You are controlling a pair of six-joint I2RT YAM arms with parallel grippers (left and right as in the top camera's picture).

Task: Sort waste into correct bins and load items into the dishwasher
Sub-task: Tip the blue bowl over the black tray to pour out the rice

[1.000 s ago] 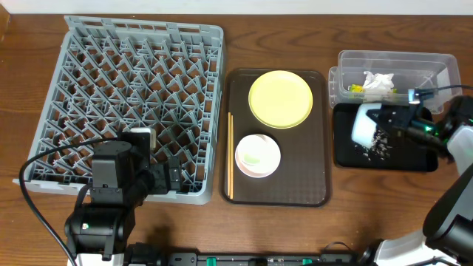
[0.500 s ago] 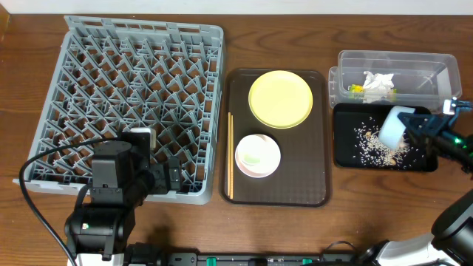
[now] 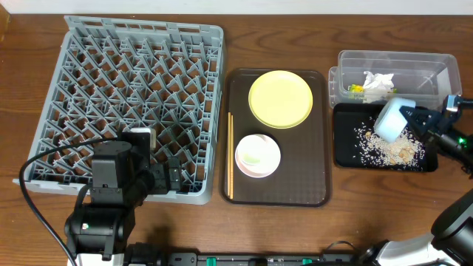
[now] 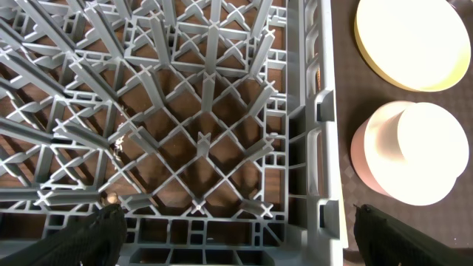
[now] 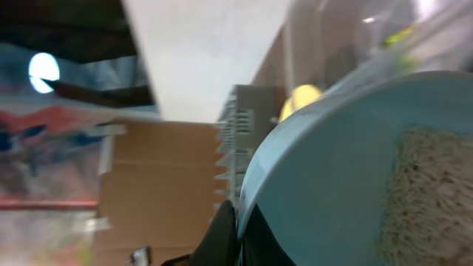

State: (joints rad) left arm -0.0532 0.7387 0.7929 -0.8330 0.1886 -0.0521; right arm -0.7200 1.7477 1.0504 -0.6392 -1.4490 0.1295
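My right gripper (image 3: 415,122) is shut on the rim of the light blue bowl (image 3: 390,120) and holds it tipped over the shallow black tray (image 3: 344,151). In the right wrist view the bowl (image 5: 347,170) fills the lower right of the frame, with rice scraps stuck inside. Rice scraps (image 3: 384,148) lie scattered in the black tray. The clear tub (image 3: 347,63) behind it holds the white napkin (image 3: 378,83) and the green-and-yellow wrapper (image 3: 356,90). The yellow plate (image 3: 280,98), the pinkish-white bowl (image 3: 257,155) and the chopsticks (image 3: 230,155) lie on the brown tray. My left gripper (image 4: 236,236) is open over the grey dish rack's (image 3: 137,103) front right corner.
The brown serving tray (image 3: 318,170) sits between the rack and the bins. The left wrist view shows the rack's edge (image 4: 318,148), the plate (image 4: 410,37) and the pinkish bowl (image 4: 410,155).
The right gripper carried the blue bowl rightward across the black tray, tipped. More rice now lies in the tray. The left arm has not moved.
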